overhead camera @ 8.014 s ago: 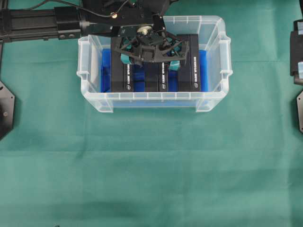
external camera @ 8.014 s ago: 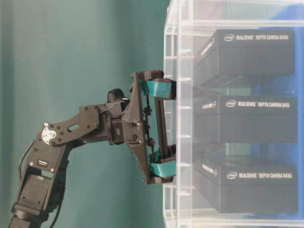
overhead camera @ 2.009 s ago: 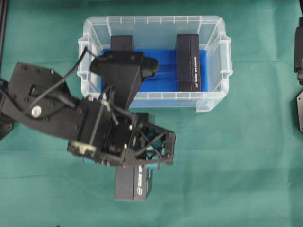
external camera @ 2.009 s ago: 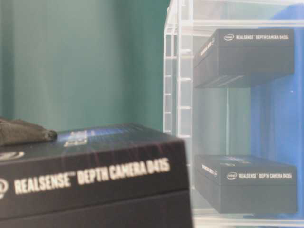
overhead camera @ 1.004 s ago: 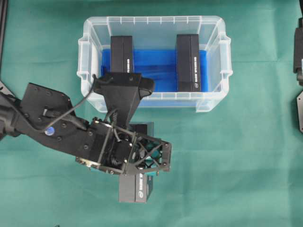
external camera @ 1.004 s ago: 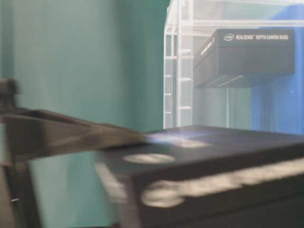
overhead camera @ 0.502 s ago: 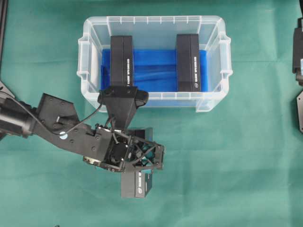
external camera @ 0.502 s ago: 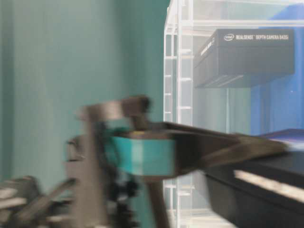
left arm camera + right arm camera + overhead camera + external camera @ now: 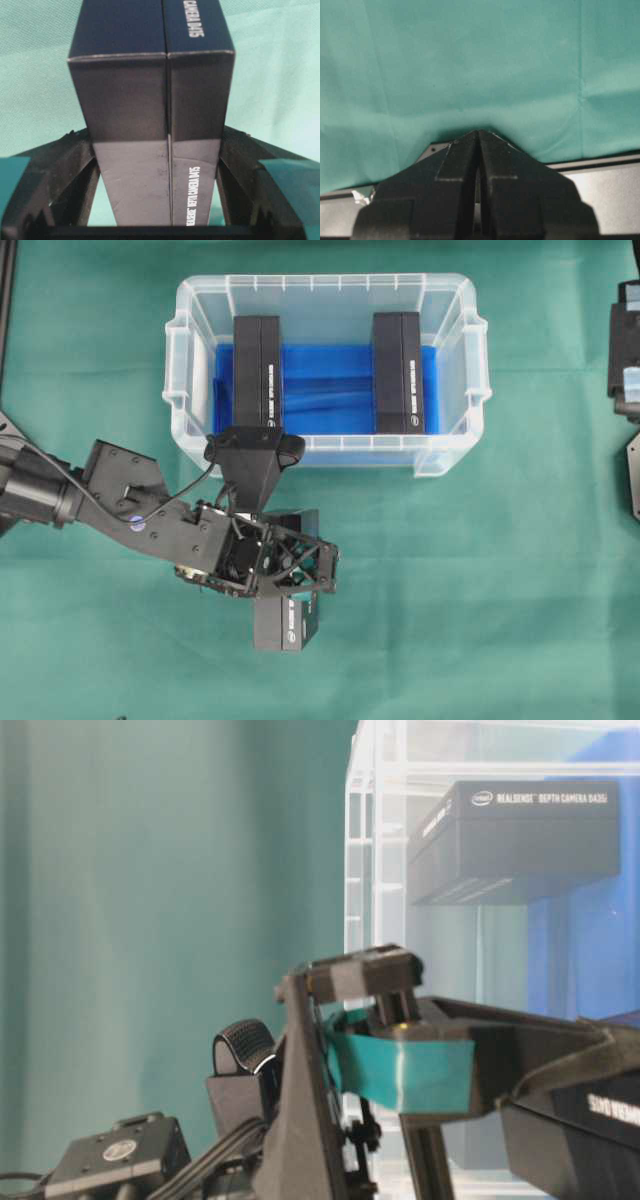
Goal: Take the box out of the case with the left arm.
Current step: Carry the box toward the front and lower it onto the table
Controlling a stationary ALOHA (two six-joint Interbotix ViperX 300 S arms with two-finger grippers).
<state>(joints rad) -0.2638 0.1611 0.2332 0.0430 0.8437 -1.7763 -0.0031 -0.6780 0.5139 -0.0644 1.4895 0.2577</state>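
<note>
Low in the left half of the overhead view, the left arm point(image 9: 110, 495) reaches in from the left edge with its gripper point(image 9: 285, 565) pointed down over the green cloth point(image 9: 480, 580), and there is the black box point(image 9: 283, 625), clear of the case point(image 9: 325, 455) and sitting below the tub's near wall in the frame. The jaws are about halfway apart and clamped on the box's two long sides; the wrist view shows the box point(image 9: 150, 90) wedged between the two black fingers, teal pads at the lower corners, white lettering running along its face. From table level, one black fingertip reaches the box point(image 9: 575, 1130) at lower right; whether the box's underside meets the cloth I cannot tell. Up in the case, two more black boxes stand on the blue liner point(image 9: 325, 390), one at the left point(image 9: 258, 370), one at the right point(image 9: 398, 370), well apart. The right gripper point(image 9: 477, 175), at the overhead's right edge, has its fingers pressed together, holding nothing.
</note>
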